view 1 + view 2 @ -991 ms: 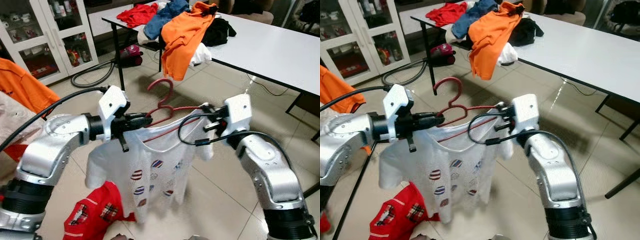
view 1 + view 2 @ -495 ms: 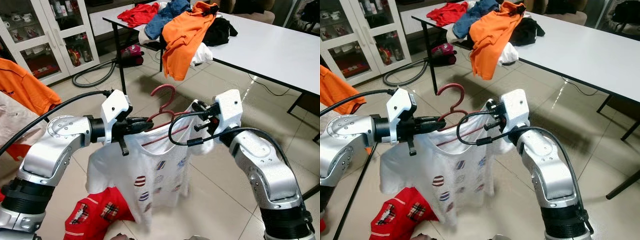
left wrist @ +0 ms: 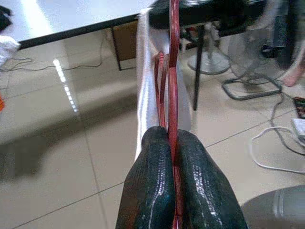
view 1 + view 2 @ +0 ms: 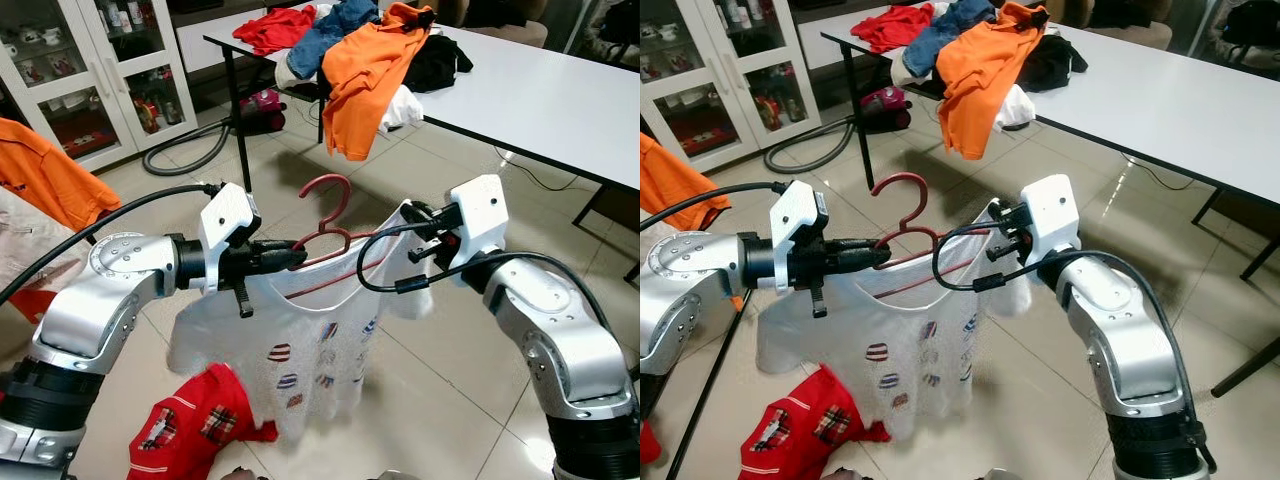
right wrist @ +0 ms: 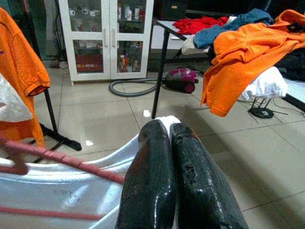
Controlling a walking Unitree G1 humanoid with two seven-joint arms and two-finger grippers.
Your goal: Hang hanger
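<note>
Two grippers: both raised before the robot, holding one garment on its hanger between them above the tiled floor (image 4: 450,370).
Hanger: red wire clothes hanger (image 4: 322,205), hook upward, at the centre of the head view; its bar runs from 9 o'clock to 3 o'clock inside the shirt's shoulders.
Shirt: white short-sleeved T-shirt printed with small striped ovals (image 4: 300,340), draped on the hanger and hanging toward 6 o'clock.
Left gripper: left gripper (image 3: 172,143), at 9 o'clock of the hanger's hook; its black fingers (image 3: 150,181) are pressed together on the red wire, which runs between them.
Right gripper: right gripper (image 5: 170,131), at 3 o'clock of the hook; its fingers (image 5: 147,176) are closed tight on the white cloth at the shirt's shoulder.
Cabinet: white glass-door cabinet (image 4: 90,70) at 10 o'clock, its shelves holding small bottles and jars too small to tell apart.
Table: long white table on black legs (image 4: 560,110) at 1 o'clock, carrying a heap of clothes with an orange shirt (image 4: 365,75) hanging over the near edge.
Floor items: red checked garment (image 4: 190,425) at 7 o'clock; grey vacuum hose (image 4: 190,150) near the cabinet.
</note>
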